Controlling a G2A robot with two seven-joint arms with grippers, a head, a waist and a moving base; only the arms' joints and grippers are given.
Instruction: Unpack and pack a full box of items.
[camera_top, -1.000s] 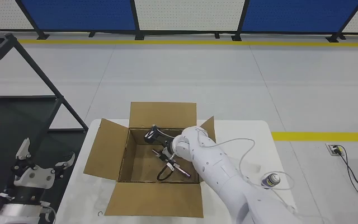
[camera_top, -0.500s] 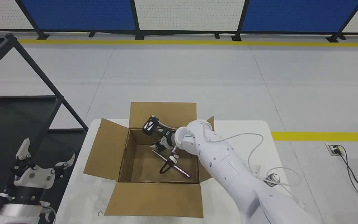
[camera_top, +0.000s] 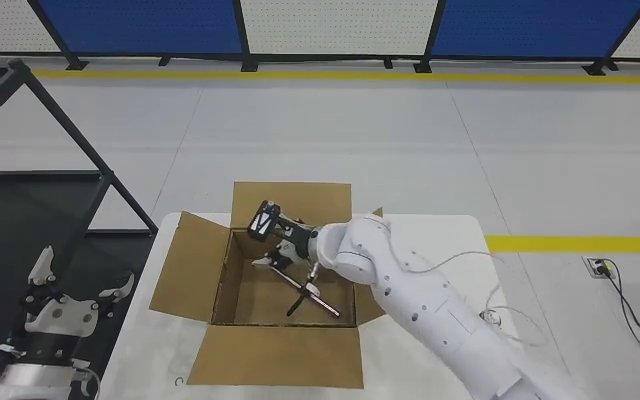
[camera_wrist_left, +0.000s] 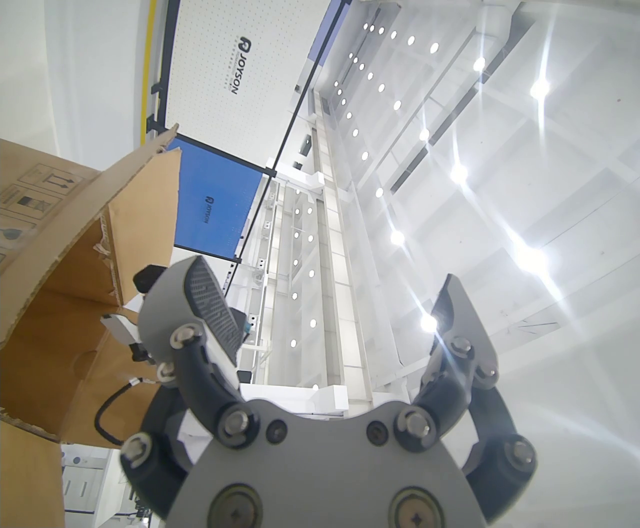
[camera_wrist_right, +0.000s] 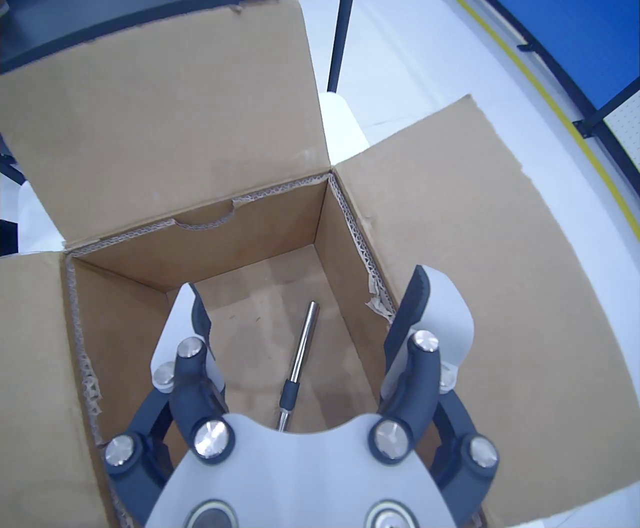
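Observation:
An open cardboard box stands on the white table with all flaps folded out. On its floor lies a thin metal rod with a black collar. My right gripper hangs open over the box's back left part, and in the right wrist view the gripper has the rod below it with nothing between the fingers. My left gripper sits open off the table's left side. In its own view it points up at the ceiling beside a box flap.
A black metal frame stands left of the table, close to the left gripper. The box's folded-out flaps cover much of the table's left half. Bare table surface lies right of the box.
My right arm has swung its gripper from the middle of the box toward the back left corner and lifted it. The rod and the left gripper have stayed put.

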